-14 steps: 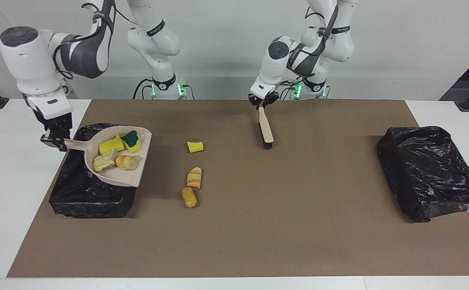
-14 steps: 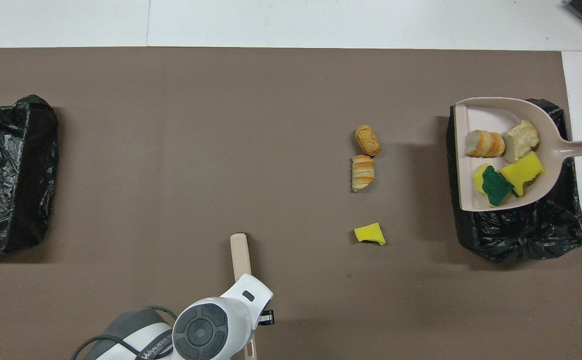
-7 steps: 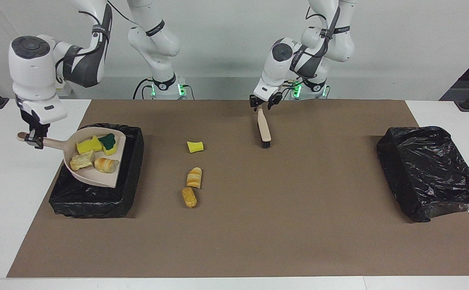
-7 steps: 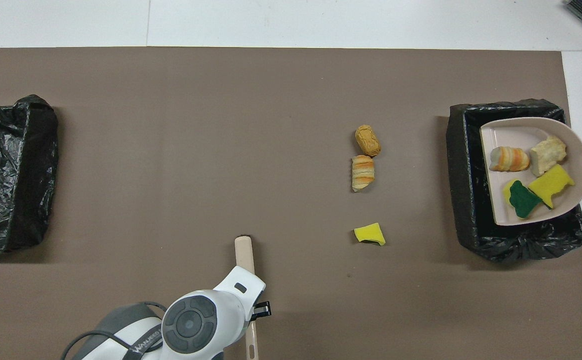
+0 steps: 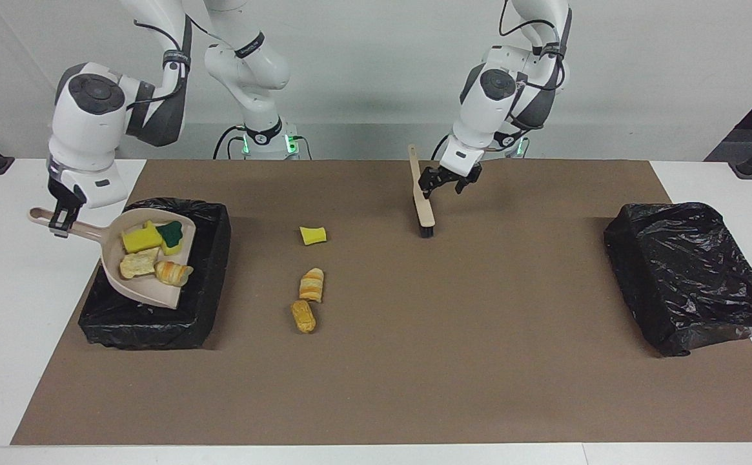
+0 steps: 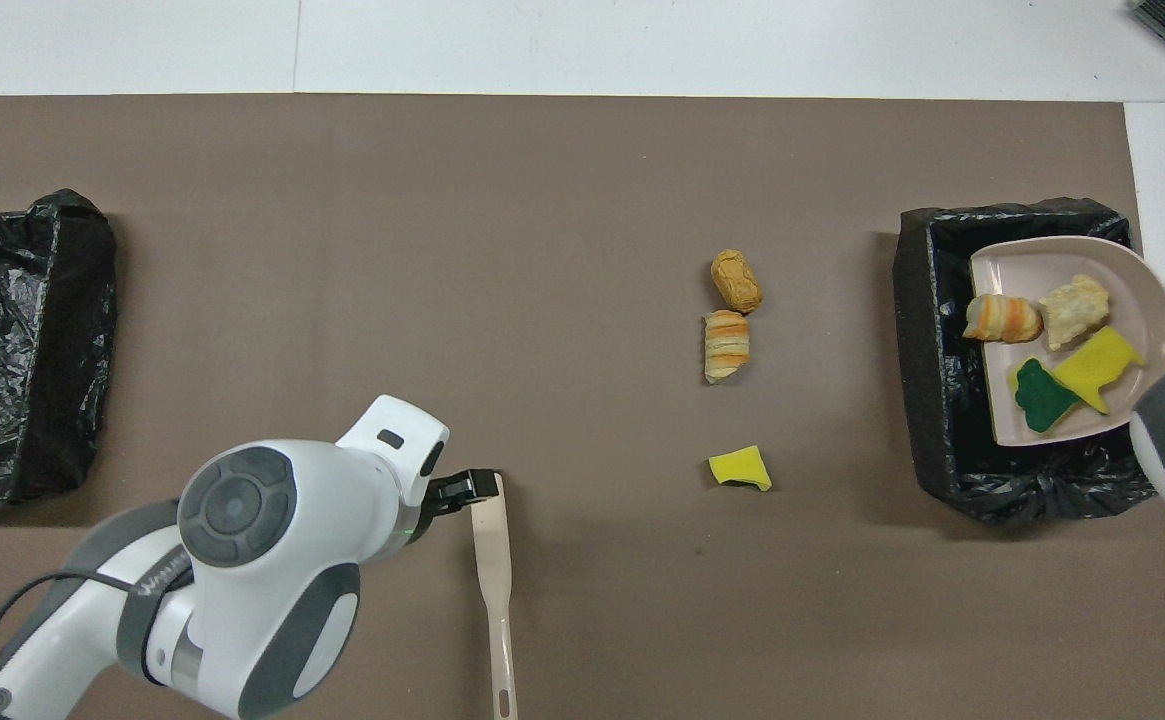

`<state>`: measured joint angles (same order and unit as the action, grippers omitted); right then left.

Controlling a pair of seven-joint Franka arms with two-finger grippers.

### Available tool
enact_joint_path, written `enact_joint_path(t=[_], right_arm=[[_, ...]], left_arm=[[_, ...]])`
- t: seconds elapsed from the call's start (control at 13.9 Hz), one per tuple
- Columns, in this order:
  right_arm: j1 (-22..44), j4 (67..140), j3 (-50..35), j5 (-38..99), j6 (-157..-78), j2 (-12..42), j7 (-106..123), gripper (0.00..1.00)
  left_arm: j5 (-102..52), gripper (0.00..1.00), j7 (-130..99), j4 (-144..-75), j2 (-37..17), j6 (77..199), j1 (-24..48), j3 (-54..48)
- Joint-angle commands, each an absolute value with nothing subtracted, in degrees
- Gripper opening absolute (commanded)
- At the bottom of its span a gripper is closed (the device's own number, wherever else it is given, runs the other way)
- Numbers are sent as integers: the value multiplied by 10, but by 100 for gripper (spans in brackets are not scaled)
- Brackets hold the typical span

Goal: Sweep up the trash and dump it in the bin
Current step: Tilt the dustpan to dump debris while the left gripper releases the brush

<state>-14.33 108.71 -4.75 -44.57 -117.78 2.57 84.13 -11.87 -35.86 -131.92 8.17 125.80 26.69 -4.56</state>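
Left gripper (image 5: 448, 182) hangs over six o'clock of the overhead view, claw spread, holding nothing, just beside the brush (image 5: 422, 194); a sponge chunk (image 5: 313, 235) and two pastry pieces (image 5: 311, 285) await sweeping, unobstructed; at three o'clock the right gripper (image 5: 60, 219), clamped on the dustpan (image 5: 146, 294), tilts four trash bits (image 5: 140, 240) over the bin (image 5: 211, 258), undumped; spare bin (image 5: 692, 271) at nine.

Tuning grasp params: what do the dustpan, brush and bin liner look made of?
Dustpan: likely rigid plastic, beige, smooth matte, moulded rim and handle.
Brush: handle the same pale beige, plastic or light wood, unclear; dark bristles at the tip.
Bin liner: thin black plastic film, glossy, crinkled with highlights.
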Motion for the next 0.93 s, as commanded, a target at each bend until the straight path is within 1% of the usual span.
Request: enact_joint_path(t=[0.0,0.22,0.43,0.5,0.65,0.72,0.86], right_arm=[[-113,1100,-48,-495,-1134,4,796,0],[-88,1100,-48,-544,-1095,4,761,0],[-56,1092,-49,-604,-1048,4,753,0],[-47,1091,-48,-621,-1032,4,751,0],[-44,1084,-54,-657,-1005,4,753,0],[-32,1079,-55,-673,-996,4,758,0],[-16,1062,-55,-704,-983,8,759,0]], left_arm=[[-78,100,-285,-1234,19,1204,217,-50],[-69,100,-174,-1149,-28,1131,158,-49],[-41,100,-158,-1083,-62,1120,120,-49],[-21,100,-151,-1057,-70,1116,108,-49],[-15,100,-117,-998,-84,1067,78,-48],[-17,100,-86,-969,-86,1038,64,-48],[-15,100,-73,-947,-77,988,48,-47]])
